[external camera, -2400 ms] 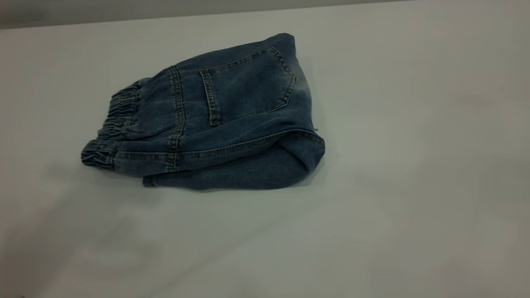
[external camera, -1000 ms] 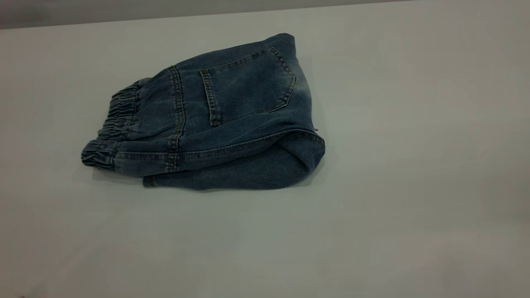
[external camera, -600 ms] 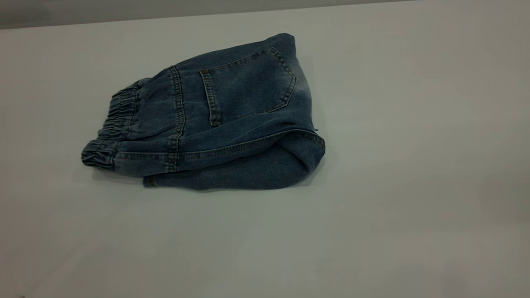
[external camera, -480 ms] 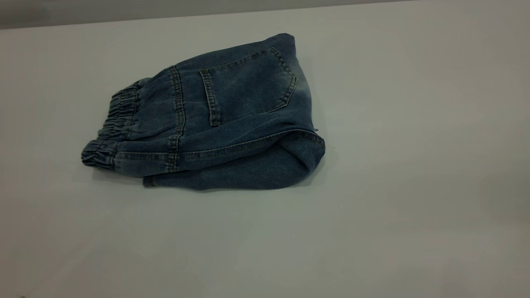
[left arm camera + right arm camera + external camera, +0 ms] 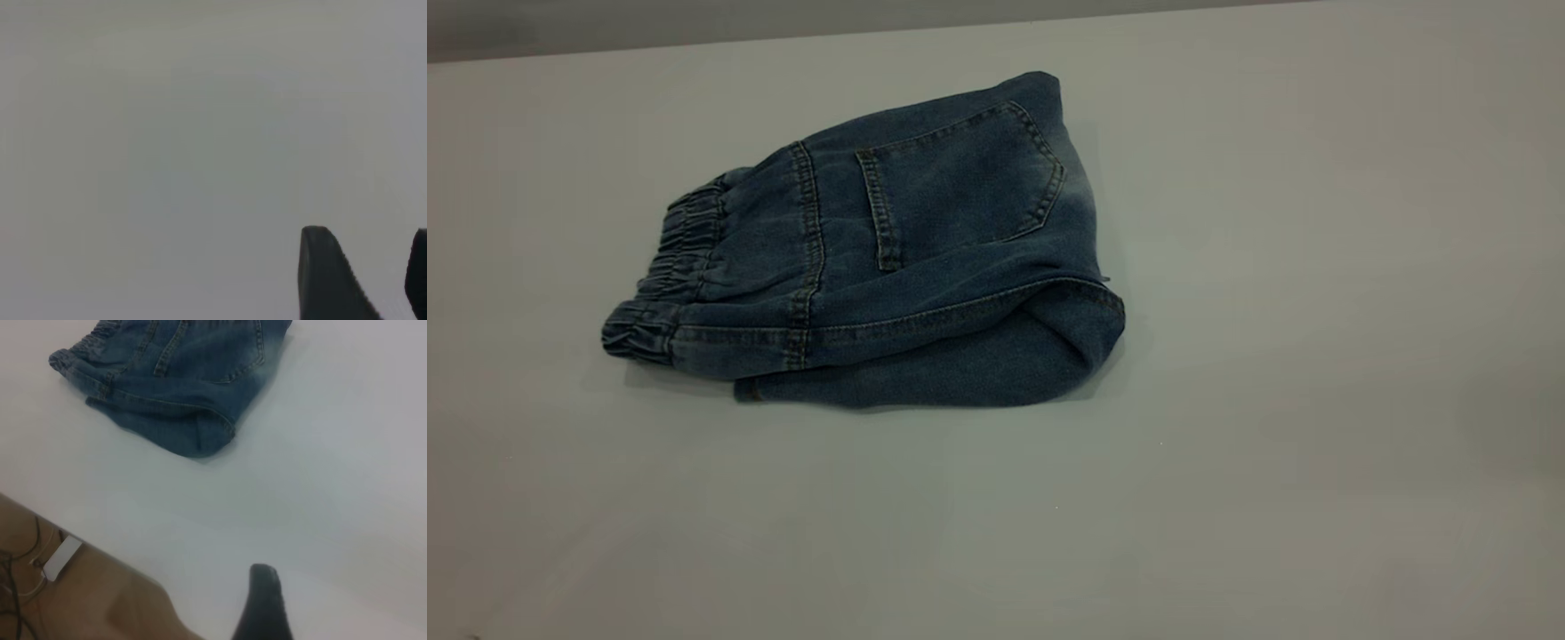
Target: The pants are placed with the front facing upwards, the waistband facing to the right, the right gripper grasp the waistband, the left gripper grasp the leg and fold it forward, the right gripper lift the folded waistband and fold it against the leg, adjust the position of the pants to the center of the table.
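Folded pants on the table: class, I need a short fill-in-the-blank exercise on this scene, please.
1. The pants lie ____ into a compact bundle on the table.
2. The waistband points toward the exterior view's ____ side.
3. A stitched back ____ faces up.
4. Neither end effector ____ the pants.

Missing words: folded; left; pocket; touches

A lab-like workspace: bare white table (image 5: 1316,356), loose cables (image 5: 17,577) on the floor.

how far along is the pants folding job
Folding looks done: the pants lie in a compact bundle on the table, back pocket up, waistband at the exterior view's left. Nothing is in hand; the left gripper is open over bare table, and the right gripper is off the denim. Possibly left: nudging the bundle toward the table's center.
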